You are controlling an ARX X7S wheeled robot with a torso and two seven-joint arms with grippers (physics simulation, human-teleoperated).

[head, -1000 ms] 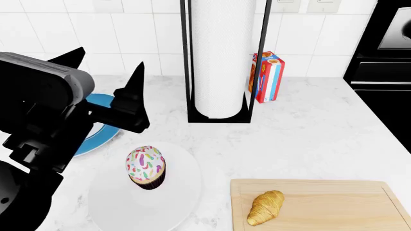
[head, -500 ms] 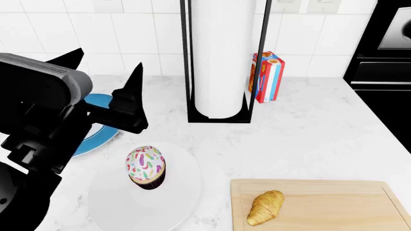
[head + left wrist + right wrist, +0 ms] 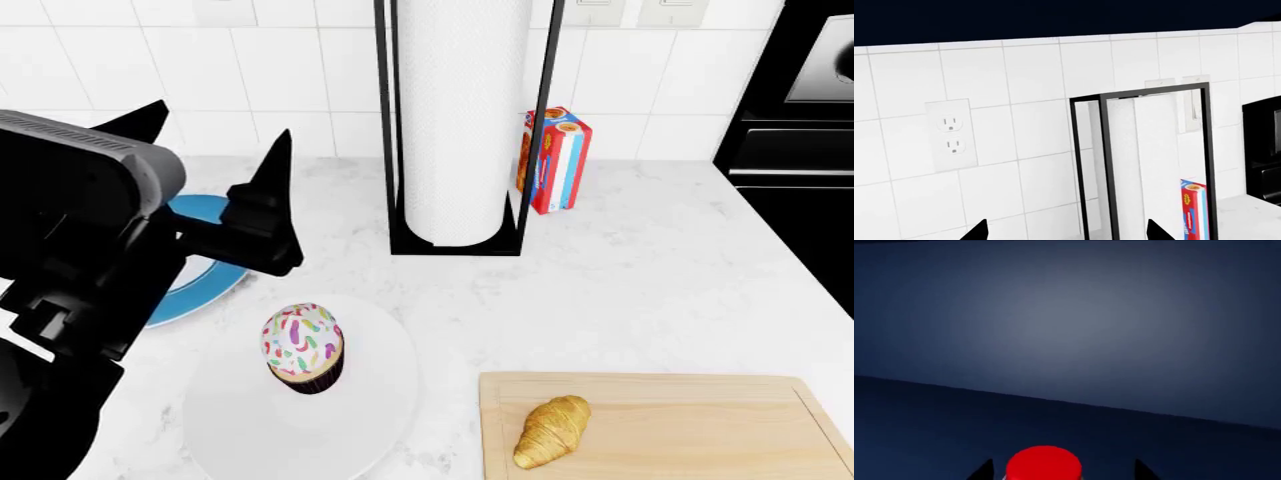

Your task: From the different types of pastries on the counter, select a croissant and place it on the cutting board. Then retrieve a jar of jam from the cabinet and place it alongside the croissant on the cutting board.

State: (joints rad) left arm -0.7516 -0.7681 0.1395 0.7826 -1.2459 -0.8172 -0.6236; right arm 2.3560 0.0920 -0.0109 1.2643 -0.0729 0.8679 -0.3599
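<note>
Golden-brown croissant (image 3: pixel 553 431) is already lying on the cutting board (image 3: pixel 694 425) at the near right edge of the marble surface (image 3: pixel 641 270), ridged layers up, so I'd call the first half done. Just left of the board the sprinkled cupcake (image 3: pixel 303 347) sits on a round white plate (image 3: pixel 380 390), untouched. Further back on the left, the left claw (image 3: pixel 214 150) hangs above a blue plate (image 3: pixel 200 250), tips spread wide, holding nothing. Behind that there's the paper towel roll (image 3: pixel 461 120) in its black stand, with a red-and-blue striped carton (image 3: pixel 555 160) beside it by the tiled wall.

What's left is the jam. In the right wrist view the jar of jam (image 3: pixel 1044 465) shows as a plain red round shape on a dark cabinet shelf, between the spread tips of the right claw (image 3: pixel 1061 470), which isn't closed on it yet.
</note>
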